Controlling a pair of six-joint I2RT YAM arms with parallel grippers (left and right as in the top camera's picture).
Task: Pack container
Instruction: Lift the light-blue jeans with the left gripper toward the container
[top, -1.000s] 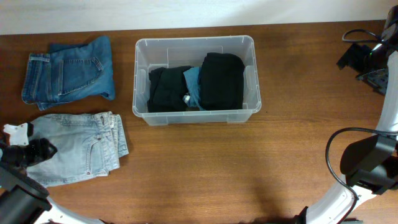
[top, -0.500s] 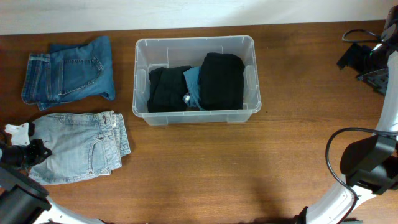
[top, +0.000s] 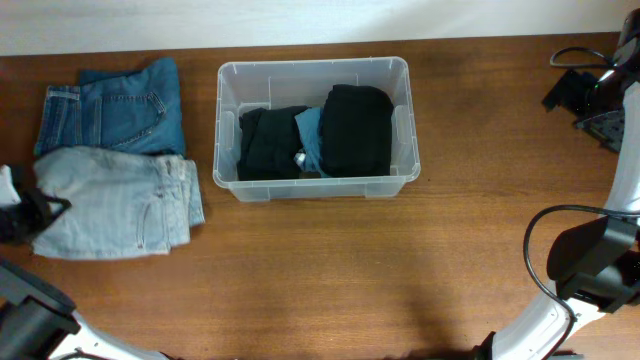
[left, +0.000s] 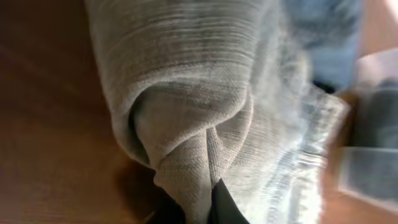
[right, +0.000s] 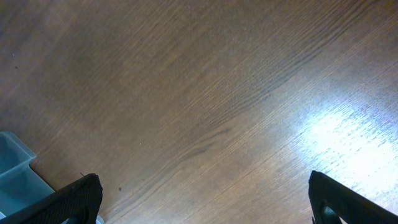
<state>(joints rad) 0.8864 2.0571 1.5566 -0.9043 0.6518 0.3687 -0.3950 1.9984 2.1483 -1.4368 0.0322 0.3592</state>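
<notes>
The container (top: 313, 66), a clear plastic bin, stands at the table's middle back and holds two folded black garments (top: 355, 130) with a blue one (top: 312, 140) between them. Folded light-wash jeans (top: 120, 200) lie left of it, their top edge over the darker blue jeans (top: 115, 110). My left gripper (top: 35, 212) is shut on the light jeans' left edge. In the left wrist view a pinched fold of that denim (left: 186, 124) rises from between the dark fingers of the left gripper (left: 199, 208). My right gripper (right: 205, 199) stands wide open over bare wood.
The right arm (top: 590, 95) sits at the far right back of the table, with a cable looping beside it. A corner of the container (right: 15, 168) shows at the lower left of the right wrist view. Brown wood tabletop (top: 330, 270) lies in front of the bin.
My left gripper has shut on the light jeans and dragged them toward the back, onto the darker jeans' lower edge. The right arm has not moved.
</notes>
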